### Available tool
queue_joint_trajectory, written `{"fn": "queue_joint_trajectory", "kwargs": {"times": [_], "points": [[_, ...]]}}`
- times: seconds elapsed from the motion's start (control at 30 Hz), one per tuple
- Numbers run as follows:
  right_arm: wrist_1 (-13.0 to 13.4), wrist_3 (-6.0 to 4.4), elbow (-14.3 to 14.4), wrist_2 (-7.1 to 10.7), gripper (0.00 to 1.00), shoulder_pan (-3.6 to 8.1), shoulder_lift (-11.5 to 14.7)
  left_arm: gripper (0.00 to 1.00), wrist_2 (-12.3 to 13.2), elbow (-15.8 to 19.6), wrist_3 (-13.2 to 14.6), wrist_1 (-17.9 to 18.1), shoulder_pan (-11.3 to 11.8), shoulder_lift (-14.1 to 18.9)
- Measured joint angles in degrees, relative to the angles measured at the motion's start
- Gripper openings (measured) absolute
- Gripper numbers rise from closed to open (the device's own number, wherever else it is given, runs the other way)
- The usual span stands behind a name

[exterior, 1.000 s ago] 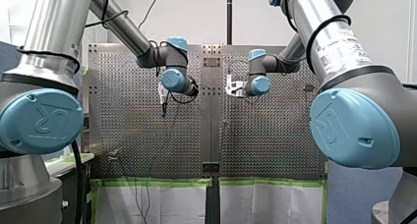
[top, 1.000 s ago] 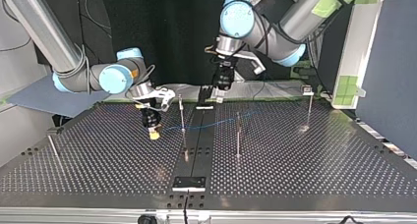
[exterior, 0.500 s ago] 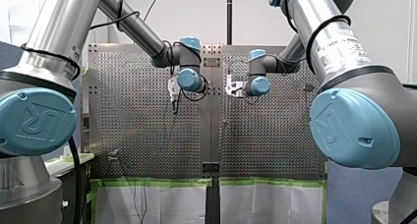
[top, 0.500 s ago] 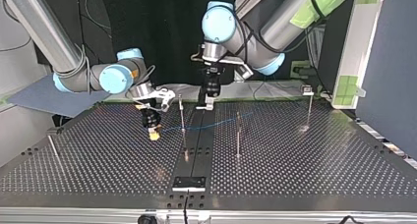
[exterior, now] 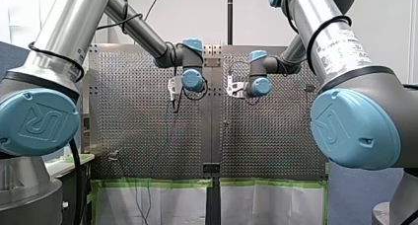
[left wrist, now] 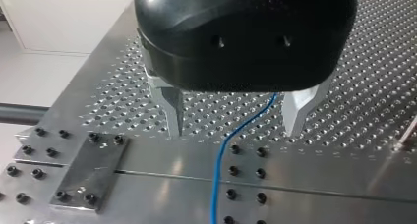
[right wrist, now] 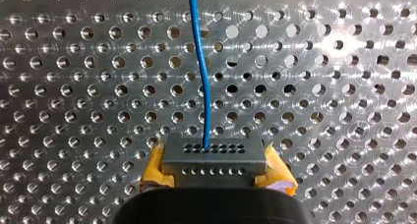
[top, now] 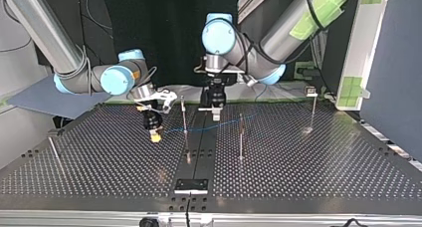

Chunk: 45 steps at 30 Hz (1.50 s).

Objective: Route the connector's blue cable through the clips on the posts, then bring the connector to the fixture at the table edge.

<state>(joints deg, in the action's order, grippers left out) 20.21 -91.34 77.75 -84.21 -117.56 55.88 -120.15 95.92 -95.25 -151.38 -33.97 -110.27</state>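
My right gripper [right wrist: 212,177] is shut on a grey connector block [right wrist: 211,155], with yellow pads [right wrist: 156,170] at either side. The blue cable [right wrist: 202,76] leaves the block and runs ahead over the perforated plate. In the top view the connector [top: 156,134] hangs just above the table at the middle left, and the cable [top: 199,128] runs rightward past a thin post [top: 183,115] towards a second post [top: 241,137]. My left gripper [left wrist: 236,130] is open, its metal fingers [left wrist: 173,111] straddling the cable [left wrist: 228,145] over the table's middle seam.
A third post [top: 313,112] stands at the top view's far right and a leaning one [top: 53,150] at its left. A black plate [top: 191,185] sits at the near edge on the seam. A bolted metal plate [left wrist: 88,170] lies beside my left gripper.
My left arm has swung towards the top view's left and come down over the cable at the middle seam. My right arm and the connector have stayed put.
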Motion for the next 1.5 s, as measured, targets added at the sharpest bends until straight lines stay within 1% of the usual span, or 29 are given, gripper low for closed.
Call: {"fn": "queue_joint_trajectory", "kwargs": {"times": [0.37, 0.63, 0.77, 0.9, 1.0, 1.23, 1.37, 1.5], "points": [[0.02, 0.02, 0.00, 0.00, 0.00, 0.09, -0.17, 1.00, 0.57, -0.54, -0.19, 0.18, 1.33, -0.47], [-0.15, 0.12, -0.01, 0.00, 0.00, 0.09, -0.27, 1.00, 0.74, -1.79, -0.33, 0.15, 1.62, -3.29], [-0.19, 0.30, -0.01, 0.00, 0.00, 0.10, -0.34, 1.00, -0.27, -3.01, -0.21, 0.28, 1.85, -3.68], [-0.21, 0.34, -0.01, 0.00, 0.00, 0.10, -0.35, 1.00, -1.67, -4.04, 0.83, 0.08, 2.06, -3.74], [-0.23, 0.35, -0.01, 0.00, 0.00, 0.11, -0.36, 1.00, -2.07, -4.28, 1.37, 0.02, 2.21, -3.74], [-0.18, 0.35, -0.01, 0.00, 0.00, 0.16, -0.36, 1.00, -2.61, -4.35, 2.22, -0.18, 2.54, -3.76], [-0.16, 0.35, -0.01, 0.00, 0.00, 0.17, -0.36, 1.00, -2.19, -4.54, 2.44, -0.14, 2.96, -3.94], [-0.19, 0.35, -0.01, 0.00, 0.00, 0.18, -0.36, 1.00, -1.97, -5.85, 2.58, -0.82, 3.15, -4.72]]}}
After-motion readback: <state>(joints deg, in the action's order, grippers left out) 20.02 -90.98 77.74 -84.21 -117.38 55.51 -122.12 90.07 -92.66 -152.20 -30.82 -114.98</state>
